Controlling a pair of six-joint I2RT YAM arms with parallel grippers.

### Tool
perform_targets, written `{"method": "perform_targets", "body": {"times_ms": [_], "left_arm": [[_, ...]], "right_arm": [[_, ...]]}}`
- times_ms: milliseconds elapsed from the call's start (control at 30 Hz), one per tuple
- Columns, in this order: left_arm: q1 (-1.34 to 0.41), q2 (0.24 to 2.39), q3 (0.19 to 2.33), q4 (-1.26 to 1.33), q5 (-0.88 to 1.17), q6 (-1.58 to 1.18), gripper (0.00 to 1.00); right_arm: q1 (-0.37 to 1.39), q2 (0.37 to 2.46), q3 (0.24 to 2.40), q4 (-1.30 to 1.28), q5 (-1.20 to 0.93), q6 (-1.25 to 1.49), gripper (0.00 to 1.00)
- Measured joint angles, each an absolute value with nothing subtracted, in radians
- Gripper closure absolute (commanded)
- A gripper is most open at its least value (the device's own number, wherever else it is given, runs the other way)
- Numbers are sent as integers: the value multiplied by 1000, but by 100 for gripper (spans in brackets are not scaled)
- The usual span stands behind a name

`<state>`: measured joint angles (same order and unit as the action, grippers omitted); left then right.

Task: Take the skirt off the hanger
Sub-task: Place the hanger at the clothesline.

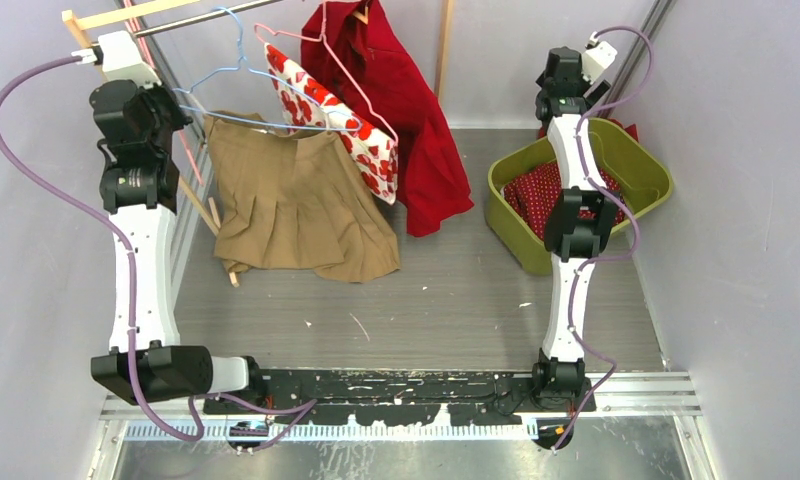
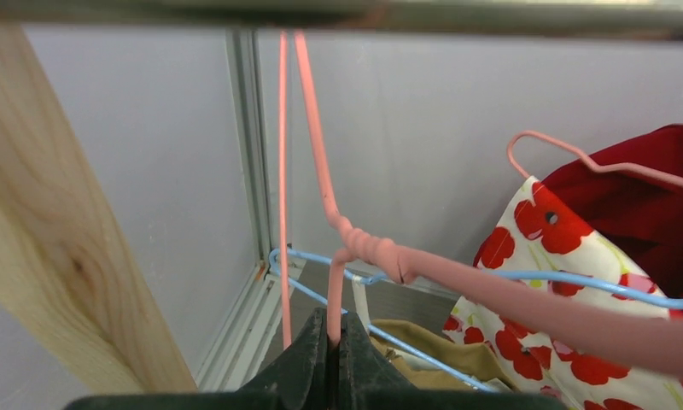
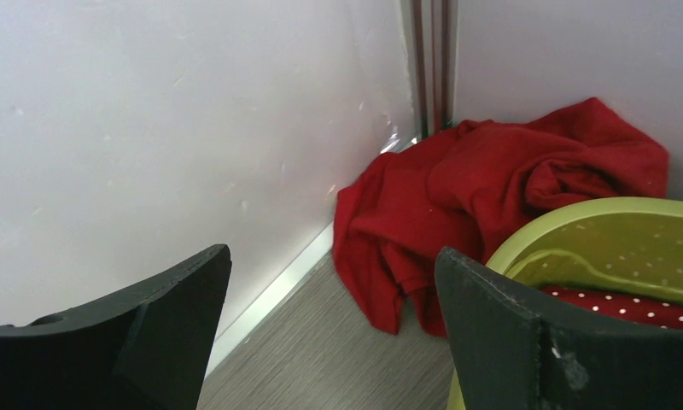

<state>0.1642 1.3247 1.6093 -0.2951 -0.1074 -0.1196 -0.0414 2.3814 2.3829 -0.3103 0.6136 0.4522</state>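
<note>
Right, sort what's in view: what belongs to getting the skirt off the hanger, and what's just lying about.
Job: tan skirt; pink hanger, its wire pinched in the shut left gripper; blue hanger by the skirt's top.
Lying about: poppy-print garment; hanging red garment; green basket; red cloth beside it; open right gripper.

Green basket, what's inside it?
The green basket holds red white-dotted fabric. The right arm covers part of it; anything beneath the fabric is hidden.
</note>
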Motion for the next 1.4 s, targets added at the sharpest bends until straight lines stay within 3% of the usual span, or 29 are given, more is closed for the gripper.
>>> {"method": "perform_targets", "body": {"times_ms": [733,1300,1400], "left_arm": [[165,1369,1724,-533,-140,-173,100],[166,1334,1692,-581,-248,-140,65],[166,1315,1686,-579,-249,-126,42]], "right_arm": [[-94,2415,2433,-334,648,422,6],[-99,2415,2429,-347,642,422,5],[-99,2415,2418,-346,642,422,5]]}}
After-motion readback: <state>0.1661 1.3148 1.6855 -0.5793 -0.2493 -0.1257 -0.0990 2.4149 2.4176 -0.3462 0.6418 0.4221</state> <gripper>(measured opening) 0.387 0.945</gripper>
